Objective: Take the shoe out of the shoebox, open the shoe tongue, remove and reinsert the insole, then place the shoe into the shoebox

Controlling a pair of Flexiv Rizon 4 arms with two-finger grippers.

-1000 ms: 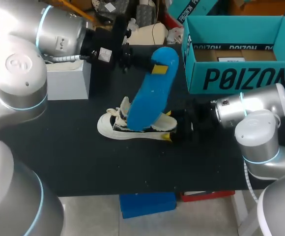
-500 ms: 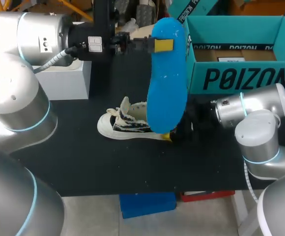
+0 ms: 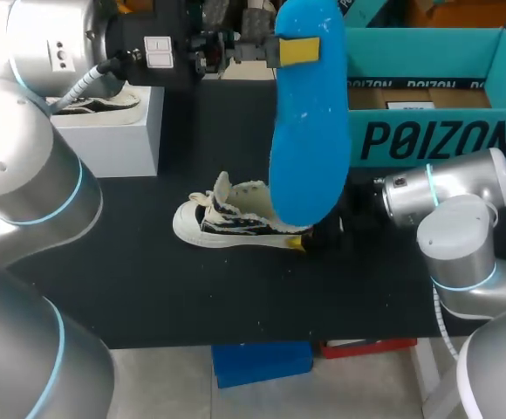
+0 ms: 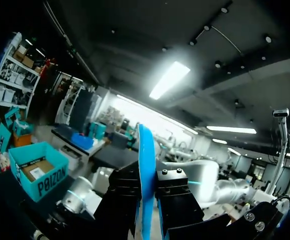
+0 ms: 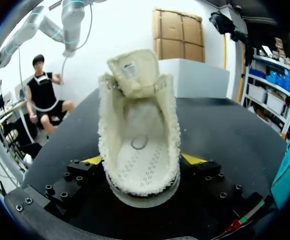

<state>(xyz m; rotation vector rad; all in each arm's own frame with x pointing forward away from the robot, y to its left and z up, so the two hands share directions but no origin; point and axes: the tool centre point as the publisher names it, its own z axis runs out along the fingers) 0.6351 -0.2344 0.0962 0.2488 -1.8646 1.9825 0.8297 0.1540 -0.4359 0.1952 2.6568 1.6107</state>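
Note:
The blue insole (image 3: 310,148) hangs upright above the table, its upper end clamped in my left gripper (image 3: 292,50), and its lower end covers the shoe's heel in the head view. The left wrist view shows this insole (image 4: 146,165) edge-on between the shut fingers of the left gripper (image 4: 146,205). A white, fleece-lined shoe (image 3: 231,218) lies on the black table (image 3: 148,279). My right gripper (image 3: 305,236) is at its heel. In the right wrist view the shoe (image 5: 140,125) lies open with its tongue folded back, the right gripper (image 5: 142,160) pressing its heel from both sides.
The teal shoebox (image 3: 427,131) stands open at the back right, close behind my right arm; the same shoebox (image 4: 37,172) also shows in the left wrist view. A white box (image 3: 113,131) with another shoe on top sits at the back left.
My left arm has lifted the insole up out of the shoe and swung it from slanted to upright. The shoe and my right arm have stayed put.

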